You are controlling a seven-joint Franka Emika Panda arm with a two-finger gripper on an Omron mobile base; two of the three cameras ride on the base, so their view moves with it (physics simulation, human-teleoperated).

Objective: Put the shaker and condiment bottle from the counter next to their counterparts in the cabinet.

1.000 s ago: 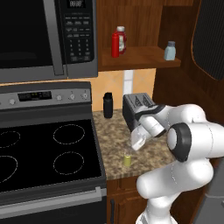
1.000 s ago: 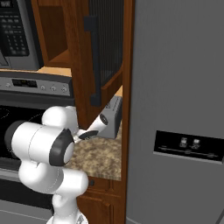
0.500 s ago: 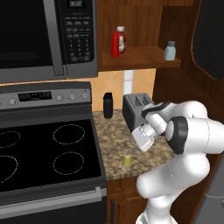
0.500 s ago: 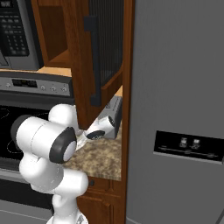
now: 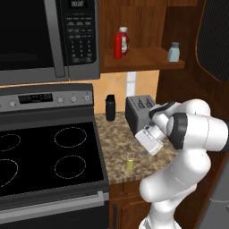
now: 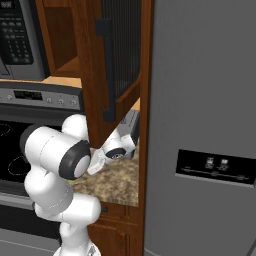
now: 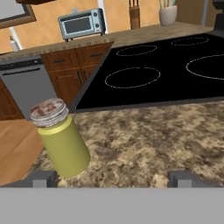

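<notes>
Wide-spread jaws, empty, shaker [image 7: 61, 141] just ahead, untouched

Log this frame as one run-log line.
phase: approaching shaker | end effector: open, empty, low over counter | shaker: upright near counter's front edge, not between the fingers | ketchup bottle, blue shaker: on cabinet shelf

My white arm comes up from my base, bends at a big round dark joint, and then reaches forward and down. My wrist is turned so my gripper [image 5: 144, 151] points low and a bit to the side, close above the countertop. My two dark fingertips [image 7: 40, 179] stand far apart, so my gripper is wide open, and I am holding nothing between them.
</notes>
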